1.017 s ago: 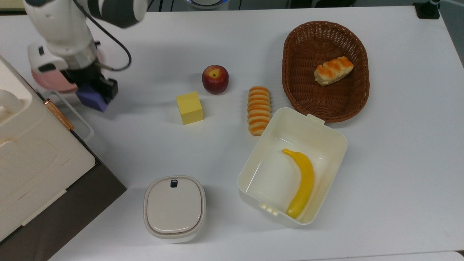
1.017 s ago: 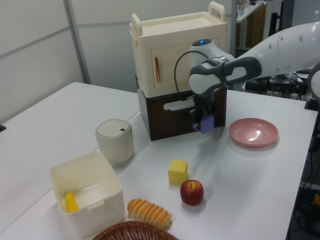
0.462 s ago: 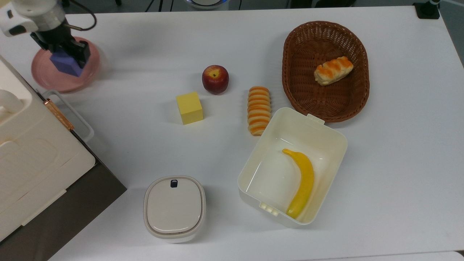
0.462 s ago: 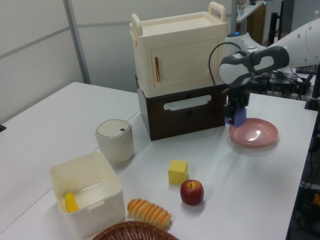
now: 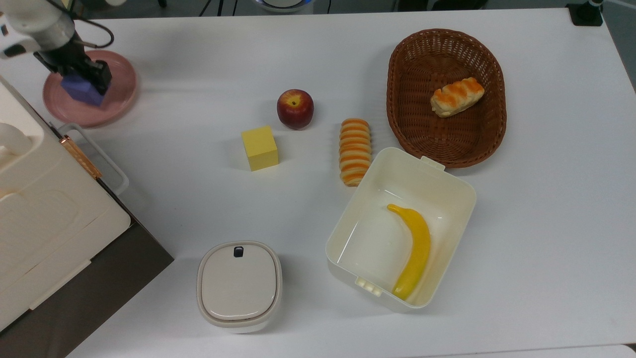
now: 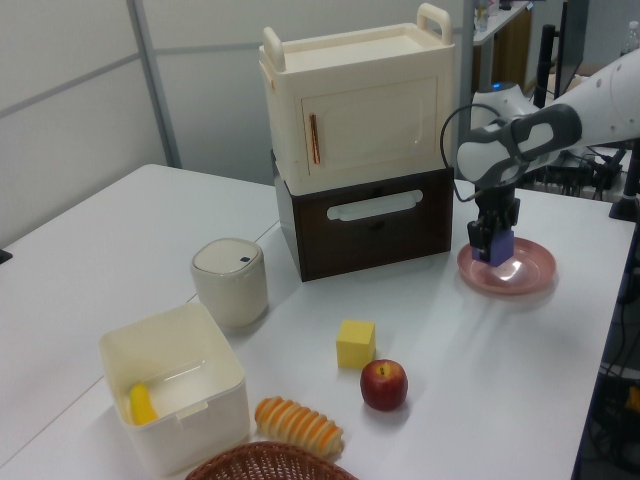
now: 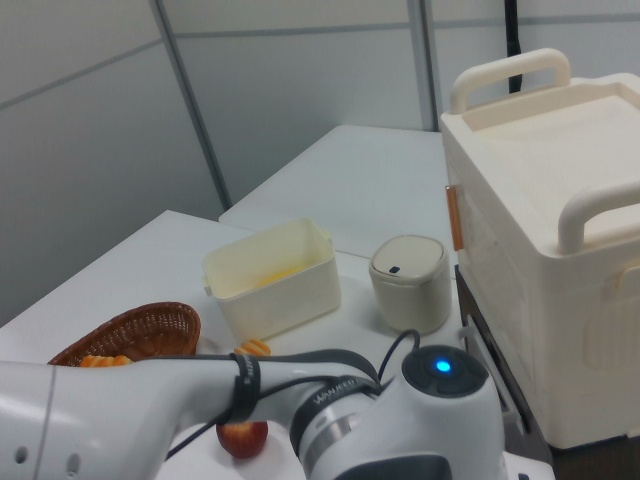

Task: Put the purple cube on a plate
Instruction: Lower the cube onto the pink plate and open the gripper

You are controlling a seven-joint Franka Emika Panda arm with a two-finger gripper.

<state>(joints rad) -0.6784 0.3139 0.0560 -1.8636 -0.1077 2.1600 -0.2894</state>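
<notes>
The purple cube (image 5: 79, 88) sits low over the pink plate (image 5: 117, 95) at the top view's far left, between the black fingers of my gripper (image 5: 82, 82), which is opening. In the left view the purple cube (image 6: 497, 247) is down at the plate (image 6: 530, 276), left of the dish's middle, with my gripper (image 6: 495, 240) still around it. I cannot tell whether the cube rests on the dish or hangs just above it. The arm's white body fills the bottom of the right view.
A yellow cube (image 5: 259, 147), an apple (image 5: 295, 108) and a striped bread roll (image 5: 355, 151) lie mid-table. A wicker basket (image 5: 412, 124) holds a pastry. An open cream box (image 5: 447, 184) holds a banana. A lidded cream canister (image 5: 239, 286) and a cream-and-brown cabinet (image 5: 44, 219) stand at the top view's left.
My gripper carried the purple cube from beside the cabinet out over the pink plate, then lowered it toward the dish. Nothing else moved.
</notes>
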